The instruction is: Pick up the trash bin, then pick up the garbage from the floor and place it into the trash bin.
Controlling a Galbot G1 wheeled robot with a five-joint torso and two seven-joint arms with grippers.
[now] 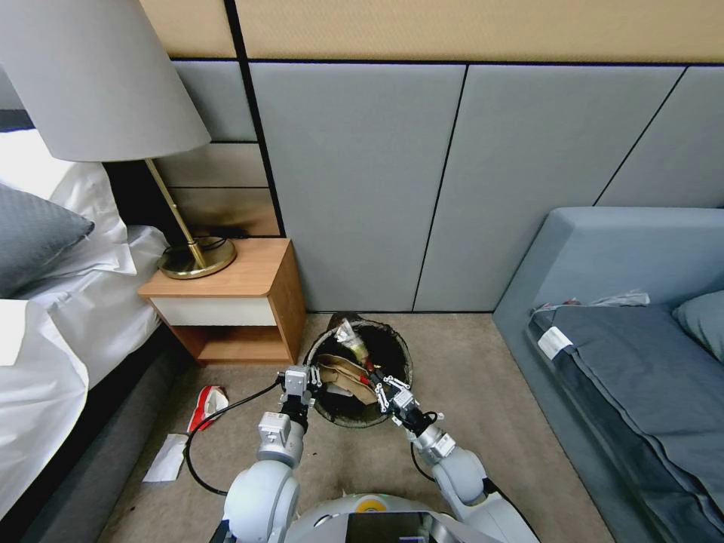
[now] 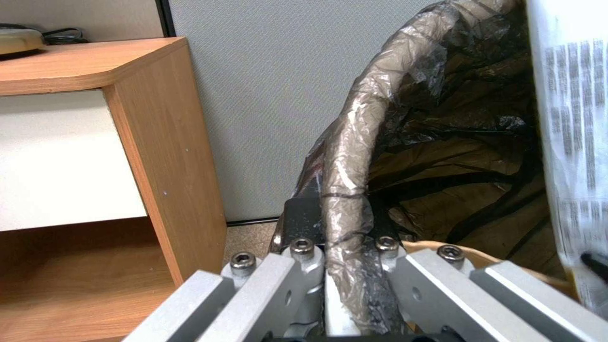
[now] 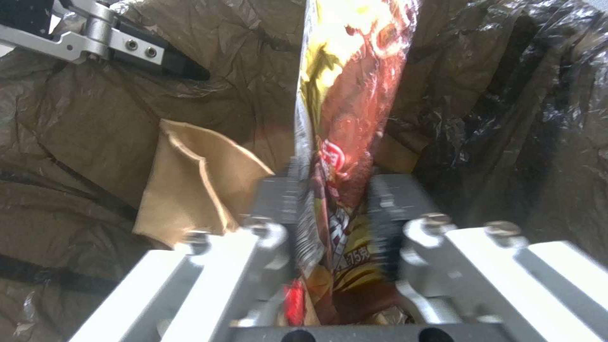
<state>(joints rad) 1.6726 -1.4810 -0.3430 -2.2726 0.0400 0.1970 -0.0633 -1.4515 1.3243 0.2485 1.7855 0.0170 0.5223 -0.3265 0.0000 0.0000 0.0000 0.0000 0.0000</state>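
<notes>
Between the wooden nightstand (image 1: 234,302) and the grey sofa bed (image 1: 603,286), on the carpet just before the robot, stands the trash bin (image 1: 360,371). The left gripper (image 1: 298,379) is clamped on the left part of its bag-covered rim (image 2: 345,190), one finger outside and one inside, probably so that the bin stays steady and its mouth stays open. The right gripper (image 1: 392,392) reaches over the near right edge and is opening to let go of a yellow and red snack wrapper (image 3: 345,123), which is upright inside the black liner (image 3: 507,118); I judge it was held this way so that it would fall into the bin when let go. A tan paper bag (image 3: 190,180) already lies inside, beside the wrapper. On the floor to the left, near the bed (image 1: 53,339), remain a red-and-white crushed carton (image 1: 209,403) and a white paper (image 1: 166,458), so the task seems not finished.
</notes>
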